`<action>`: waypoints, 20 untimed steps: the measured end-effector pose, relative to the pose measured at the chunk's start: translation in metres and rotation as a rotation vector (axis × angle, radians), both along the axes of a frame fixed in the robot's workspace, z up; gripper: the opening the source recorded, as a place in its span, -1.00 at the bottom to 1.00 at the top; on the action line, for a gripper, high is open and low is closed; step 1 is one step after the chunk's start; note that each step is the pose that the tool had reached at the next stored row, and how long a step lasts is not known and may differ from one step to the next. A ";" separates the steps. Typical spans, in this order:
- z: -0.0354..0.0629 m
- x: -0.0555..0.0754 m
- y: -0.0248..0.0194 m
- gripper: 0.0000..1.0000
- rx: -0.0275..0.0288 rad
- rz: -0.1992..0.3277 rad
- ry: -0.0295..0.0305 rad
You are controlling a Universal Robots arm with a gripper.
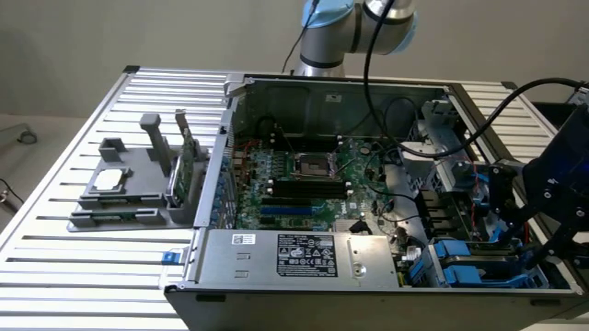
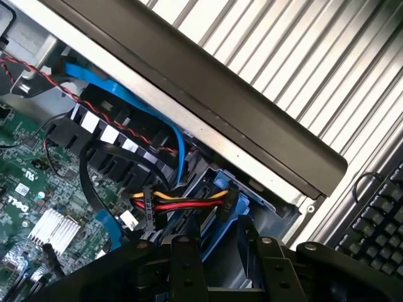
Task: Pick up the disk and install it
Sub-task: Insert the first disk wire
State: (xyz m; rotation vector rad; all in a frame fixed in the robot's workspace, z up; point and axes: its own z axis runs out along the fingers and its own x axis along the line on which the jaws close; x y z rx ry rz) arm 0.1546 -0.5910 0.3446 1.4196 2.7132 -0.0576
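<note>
Jaws part open and empty by the computer case wall (image 2: 208, 82)

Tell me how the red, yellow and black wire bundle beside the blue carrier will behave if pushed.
The wire bundle would likely flop aside, since its thin separate strands sag in a loose curve. It probably weighs little for its length. Its black connector looks rigid, so it may snag on neighbouring parts rather than bend.
</note>
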 end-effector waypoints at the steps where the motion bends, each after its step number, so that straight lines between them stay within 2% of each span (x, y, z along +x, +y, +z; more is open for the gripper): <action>1: 0.0000 0.001 0.0000 -0.25 -0.0001 -0.002 0.0000; 5: -0.0008 0.004 0.0000 -0.25 0.0003 -0.025 0.0000; 11: -0.0032 0.004 0.0000 -0.25 0.0062 -0.101 0.0001; 16: -0.0030 0.006 0.0000 -0.25 0.0107 -0.122 0.0003; 20: 0.0009 0.007 -0.0006 -0.25 0.0156 -0.129 0.0006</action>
